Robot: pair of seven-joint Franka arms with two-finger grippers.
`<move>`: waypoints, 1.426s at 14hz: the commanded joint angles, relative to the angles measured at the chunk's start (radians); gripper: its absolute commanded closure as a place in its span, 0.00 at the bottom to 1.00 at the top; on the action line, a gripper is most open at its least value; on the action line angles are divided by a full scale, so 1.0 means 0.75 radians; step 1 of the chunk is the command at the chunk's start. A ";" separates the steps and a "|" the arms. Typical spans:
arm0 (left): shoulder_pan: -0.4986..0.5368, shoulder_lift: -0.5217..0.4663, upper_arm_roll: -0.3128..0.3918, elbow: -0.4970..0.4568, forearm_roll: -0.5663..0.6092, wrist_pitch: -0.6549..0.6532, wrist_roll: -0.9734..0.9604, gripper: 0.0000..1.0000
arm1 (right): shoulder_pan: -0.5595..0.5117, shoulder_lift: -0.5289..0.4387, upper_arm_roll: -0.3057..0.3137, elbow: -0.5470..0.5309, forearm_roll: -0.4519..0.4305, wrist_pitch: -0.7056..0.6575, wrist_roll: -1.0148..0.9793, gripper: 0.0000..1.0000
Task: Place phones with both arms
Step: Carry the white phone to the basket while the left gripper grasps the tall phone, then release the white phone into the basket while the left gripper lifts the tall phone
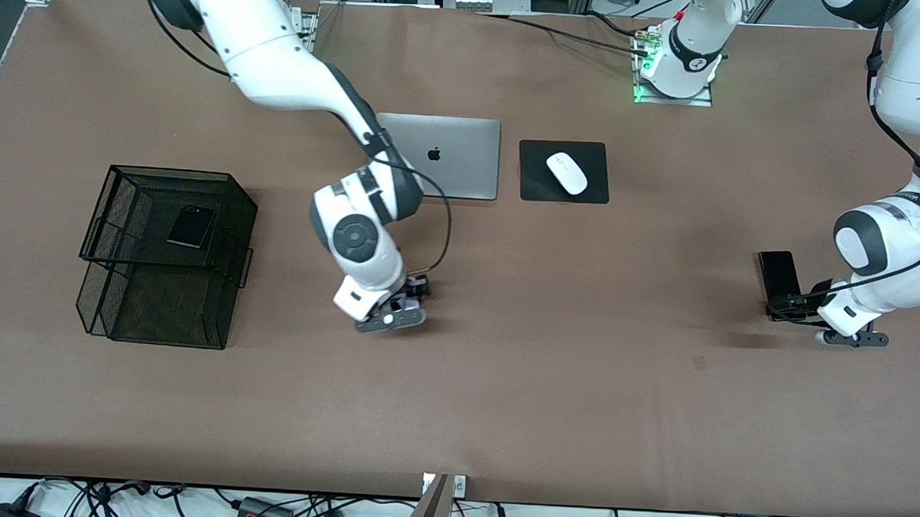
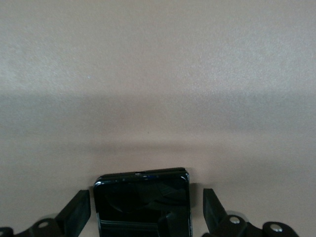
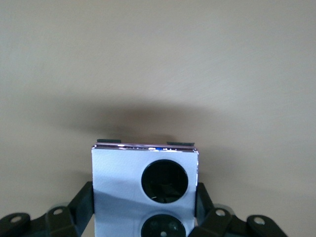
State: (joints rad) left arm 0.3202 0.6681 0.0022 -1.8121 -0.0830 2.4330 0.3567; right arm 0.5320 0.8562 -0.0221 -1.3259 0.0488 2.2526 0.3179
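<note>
Here we work on a brown tabletop (image 1: 501, 382); the mesh tray (image 1: 91, 307) toward the right arm's end already holds the black folded phone (image 1: 191, 225); our right tool (image 3: 143, 197) pinches the lilac phone (image 3: 118, 187), so we should keep a square grip while carrying it; our left tool (image 2: 147, 207) stands spread astride the slab (image 2: 143, 207), and should close centred.
</note>
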 commanded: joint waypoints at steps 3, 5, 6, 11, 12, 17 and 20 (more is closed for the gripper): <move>0.011 -0.120 -0.009 -0.144 -0.018 0.008 0.017 0.00 | -0.222 -0.219 0.017 -0.044 -0.022 -0.260 -0.007 0.74; 0.011 -0.132 -0.009 -0.167 -0.018 0.008 0.031 0.00 | -0.314 -0.256 0.017 -0.040 -0.028 -0.338 -0.072 0.74; 0.011 -0.132 -0.009 -0.169 -0.018 0.008 0.044 0.00 | -0.363 -0.268 0.017 -0.040 -0.028 -0.355 -0.141 0.74; 0.044 -0.126 -0.009 -0.179 -0.018 0.018 0.111 0.13 | -0.566 -0.281 0.017 -0.046 -0.026 -0.439 -0.403 0.74; 0.044 -0.124 -0.009 -0.179 -0.018 0.018 0.113 0.14 | -0.599 -0.281 0.017 -0.046 -0.028 -0.467 -0.440 0.73; 0.044 -0.124 -0.011 -0.179 -0.018 0.018 0.115 0.42 | -0.744 -0.281 0.015 -0.063 -0.034 -0.527 -0.630 0.72; 0.039 -0.128 -0.015 -0.177 -0.018 0.004 0.099 0.51 | -0.777 -0.279 0.013 -0.075 -0.073 -0.525 -0.637 0.72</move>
State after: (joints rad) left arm 0.3437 0.5967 0.0009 -1.9185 -0.0830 2.4337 0.4126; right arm -0.0361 0.6717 -0.0279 -1.3567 0.0158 1.8665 -0.1455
